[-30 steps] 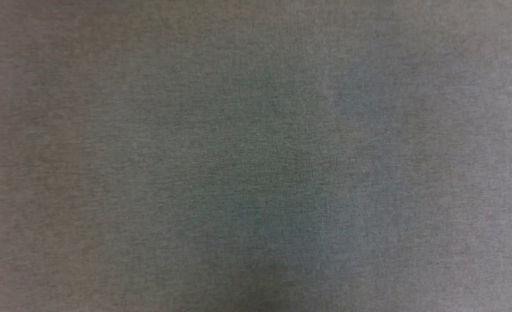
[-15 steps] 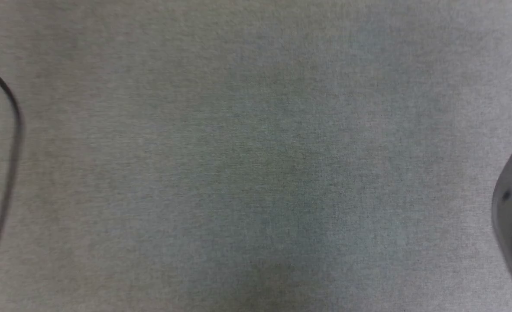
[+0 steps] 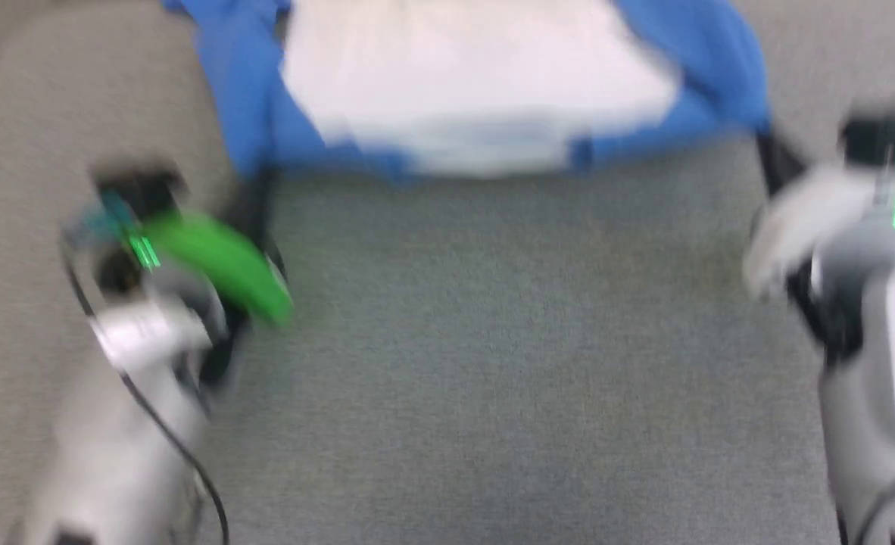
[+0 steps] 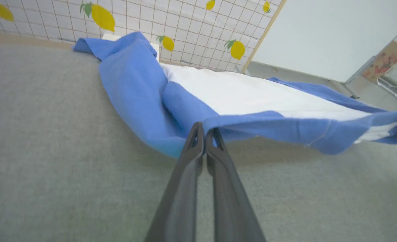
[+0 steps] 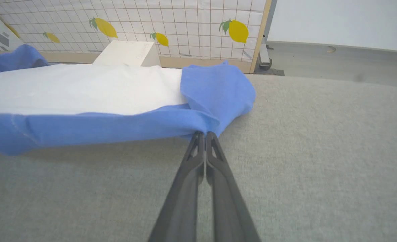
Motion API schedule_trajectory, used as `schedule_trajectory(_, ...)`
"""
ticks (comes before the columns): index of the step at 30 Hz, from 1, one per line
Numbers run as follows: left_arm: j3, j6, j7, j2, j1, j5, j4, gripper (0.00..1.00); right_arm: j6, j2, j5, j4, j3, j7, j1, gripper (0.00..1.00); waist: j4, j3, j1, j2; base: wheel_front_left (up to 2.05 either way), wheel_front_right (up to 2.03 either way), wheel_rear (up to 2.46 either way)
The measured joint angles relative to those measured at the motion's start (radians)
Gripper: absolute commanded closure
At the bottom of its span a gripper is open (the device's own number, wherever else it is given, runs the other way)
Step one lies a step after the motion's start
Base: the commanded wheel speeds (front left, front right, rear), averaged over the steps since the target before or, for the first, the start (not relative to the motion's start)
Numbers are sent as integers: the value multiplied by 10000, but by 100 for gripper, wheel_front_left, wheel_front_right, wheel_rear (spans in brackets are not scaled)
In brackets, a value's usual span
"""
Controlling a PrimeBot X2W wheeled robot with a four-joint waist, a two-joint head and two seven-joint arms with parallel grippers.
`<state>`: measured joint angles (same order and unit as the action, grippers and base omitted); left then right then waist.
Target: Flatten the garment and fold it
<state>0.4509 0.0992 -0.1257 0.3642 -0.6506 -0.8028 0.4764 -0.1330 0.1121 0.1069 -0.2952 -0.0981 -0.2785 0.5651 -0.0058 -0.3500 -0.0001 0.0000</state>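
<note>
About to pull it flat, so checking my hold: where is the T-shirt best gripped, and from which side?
Grip the T-shirt on its blue near edge, one spot beside each sleeve, coming in low from the robot's side. That edge is lifted off the grey surface and is thin enough to pinch. The left fingers and right fingers are shut on it there.

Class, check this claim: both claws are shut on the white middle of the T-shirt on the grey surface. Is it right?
No. The left claw and right claw are shut on the blue edge of the T-shirt, not its white middle, as both wrist views show. The rest holds.
</note>
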Motion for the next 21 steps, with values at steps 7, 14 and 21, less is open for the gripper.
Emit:
schedule_trajectory(7,662,-989,1793,127,3642,-903,-1670,100,0,0,570,1413,-487,-1340,-3627,100,336,1390,-1,0,0,0,0)
schedule_trajectory(14,1078,-2054,3758,844,4935,-1254,-2686,100,-2,-104,786,2376,-591,-3195,-5455,100,431,1849,-1,0,0,0,0)
schedule_trajectory(21,1450,-2757,4982,1335,5158,-1214,-3235,100,-2,-151,742,2871,-431,-5030,-6344,100,359,1957,0,0,0,0,0)
